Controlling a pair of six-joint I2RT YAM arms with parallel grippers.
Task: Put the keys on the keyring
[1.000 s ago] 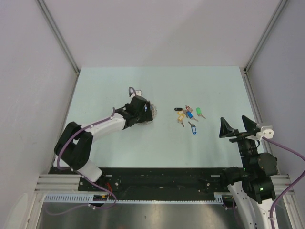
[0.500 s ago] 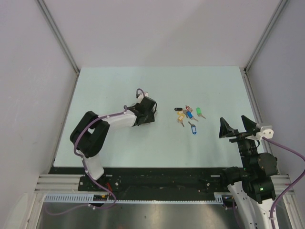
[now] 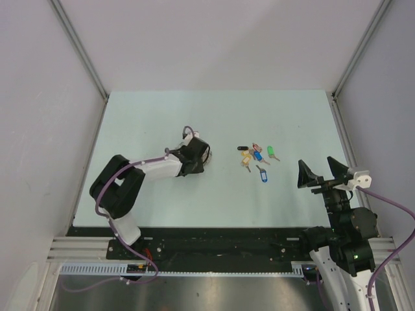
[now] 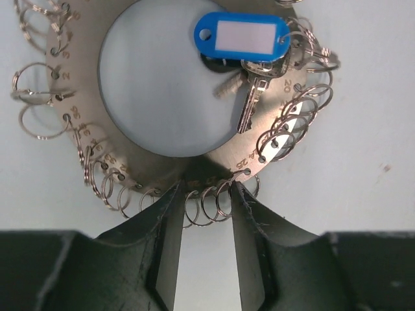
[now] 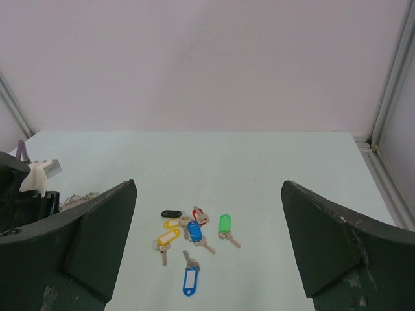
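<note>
Left hand [image 4: 206, 194] sits low over the keyring [image 4: 81, 97], left of the tabletop's [image 3: 162, 116] middle. Its fingers [image 4: 165, 246] are a narrow gap apart, tips at the ring's near rim with a few wire loops lying loose between them. I see nothing pinched. One blue-tagged key [image 4: 241, 37] is already hooked on the far side.

Loose keys [image 3: 256, 159] lie in a small cluster to the right of the ring, between the two hands and at a similar remove from each.

Right hand [image 3: 318, 167] is spread wide, holding nothing, parked near its base. Its wrist view has the cluster straight ahead between the fingers. The nearest is a blue key [image 5: 189, 278], its long axis running roughly along that hand's line of reach.

My read is that the right arm fetches while the left minds the ring.
</note>
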